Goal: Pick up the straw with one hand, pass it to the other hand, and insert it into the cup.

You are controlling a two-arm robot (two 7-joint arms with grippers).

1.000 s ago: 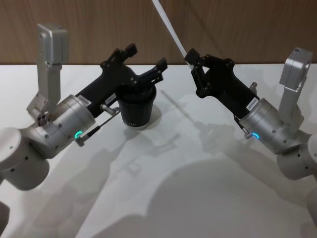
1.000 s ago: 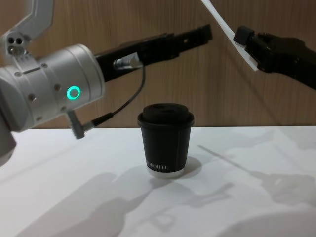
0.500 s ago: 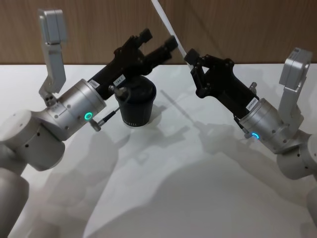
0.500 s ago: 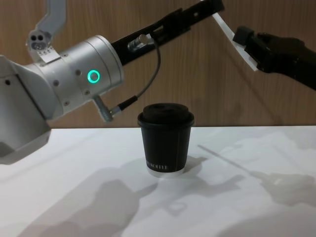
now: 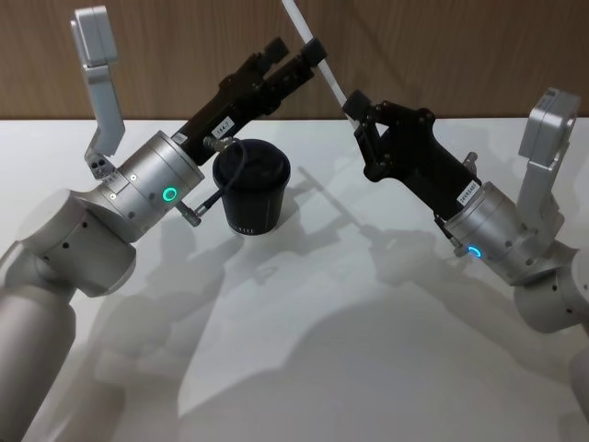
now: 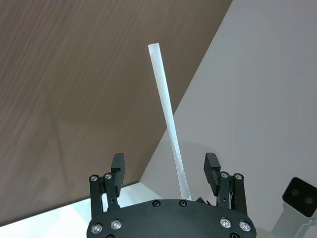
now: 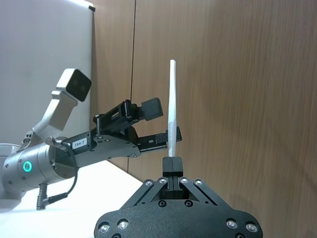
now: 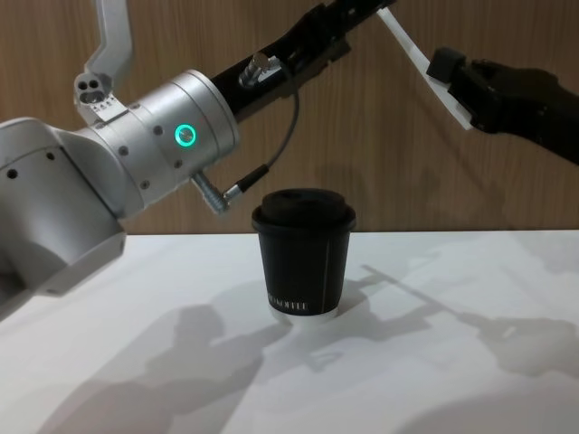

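The thin white straw [image 5: 317,57] slants up from my right gripper [image 5: 352,106], which is shut on its lower end above the table, right of the cup. In the right wrist view the straw [image 7: 172,109] stands up from those shut fingers [image 7: 172,166]. My left gripper [image 5: 296,48] is raised above the cup and open. In the left wrist view the straw [image 6: 168,114] runs between its spread fingers [image 6: 119,167], touching neither. The black lidded cup [image 5: 250,189] stands upright on the table, seen from the side as cup [image 8: 303,258] in the chest view.
The white table [image 5: 368,322] stretches wide around the cup. A wood-panelled wall [image 5: 460,46] rises behind it. A dark cable [image 8: 280,154] loops from my left wrist just above the cup's lid.
My left arm rose from beside the cup and swung toward the straw, so its open fingers now straddle it. The right gripper and the straw held still.
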